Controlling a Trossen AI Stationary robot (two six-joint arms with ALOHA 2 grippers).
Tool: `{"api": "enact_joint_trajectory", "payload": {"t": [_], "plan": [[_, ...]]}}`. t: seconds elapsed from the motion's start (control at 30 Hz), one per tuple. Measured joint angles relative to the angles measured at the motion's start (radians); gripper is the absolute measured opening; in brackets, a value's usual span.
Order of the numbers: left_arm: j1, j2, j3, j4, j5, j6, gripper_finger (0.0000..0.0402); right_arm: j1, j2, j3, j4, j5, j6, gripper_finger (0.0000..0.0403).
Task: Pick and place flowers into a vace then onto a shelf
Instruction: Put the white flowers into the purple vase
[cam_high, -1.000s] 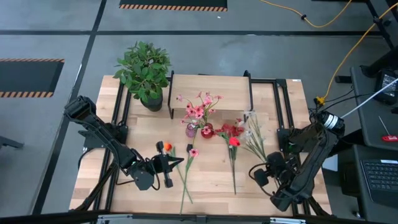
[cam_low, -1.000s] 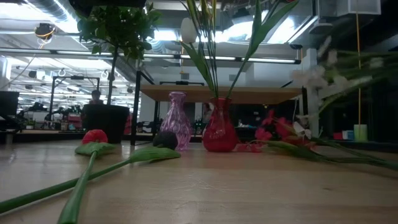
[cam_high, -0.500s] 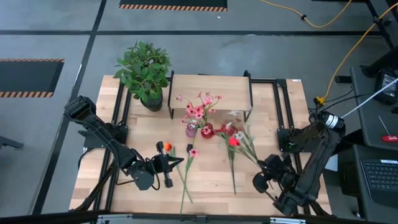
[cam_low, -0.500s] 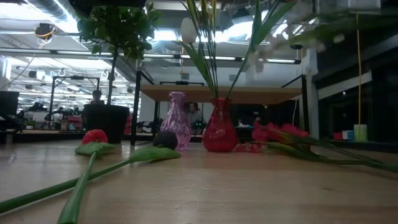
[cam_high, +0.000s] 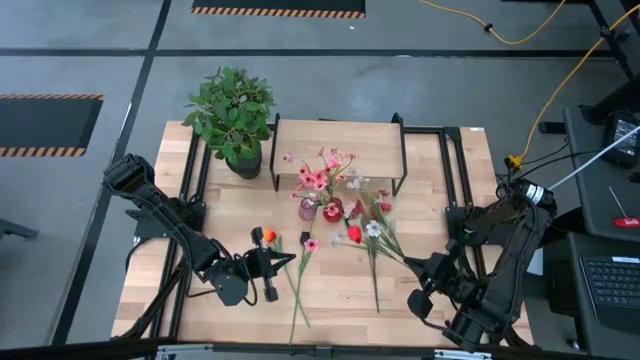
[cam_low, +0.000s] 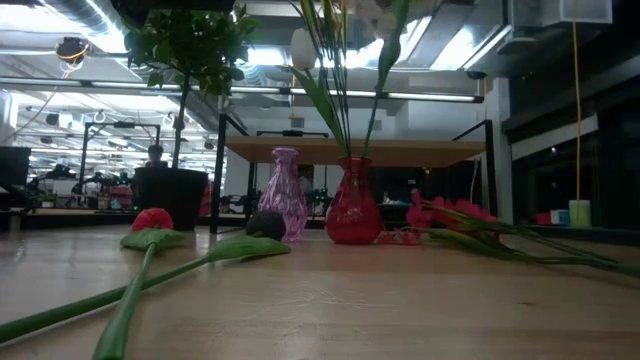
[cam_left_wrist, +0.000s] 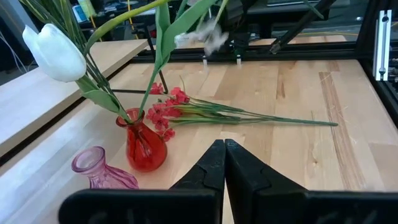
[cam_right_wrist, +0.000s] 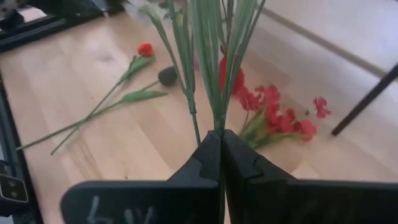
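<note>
At the counter's (cam_high: 430, 170) near edge, the right claw (cam_high: 418, 268) at 5 o'clock is gripping the white flower's (cam_high: 373, 229) stem, slanting it toward the red vase (cam_high: 333, 211). The left claw (cam_high: 283, 262) is sitting closed at 7 o'clock beside two loose flowers (cam_high: 300, 270). The shelf (cam_high: 337, 140) is standing at 12 o'clock.

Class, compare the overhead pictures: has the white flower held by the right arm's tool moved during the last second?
Yes. The white flower has swung left, from beside the shelf's right leg toward the red vase, carried by the right tool.
</note>
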Motion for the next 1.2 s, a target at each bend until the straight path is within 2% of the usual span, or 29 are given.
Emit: {"api": "enact_joint_trajectory", "payload": {"t": [0.5,0.57,0.8,1.07,1.2], "plan": [[0.000,0.000,0.000,0.000,0.000,-0.016,0.0002,0.015,0.000,0.028,0.012,0.049,-0.085,0.0000],[0.000,0.000,0.000,0.000,0.000,-0.023,0.0001,0.019,0.000,0.028,0.046,0.046,-0.085,0.0000],[0.000,0.000,0.000,0.000,0.000,-0.024,0.0005,0.021,0.006,0.028,0.227,-0.093,-0.160,0.0000],[0.000,0.000,0.000,0.000,0.000,-0.030,0.0002,0.052,0.006,0.028,0.391,-0.086,-0.332,0.0000],[0.000,0.000,0.000,0.000,0.000,-0.046,0.0005,0.070,0.006,0.028,0.444,-0.047,-0.394,0.0000]]}}
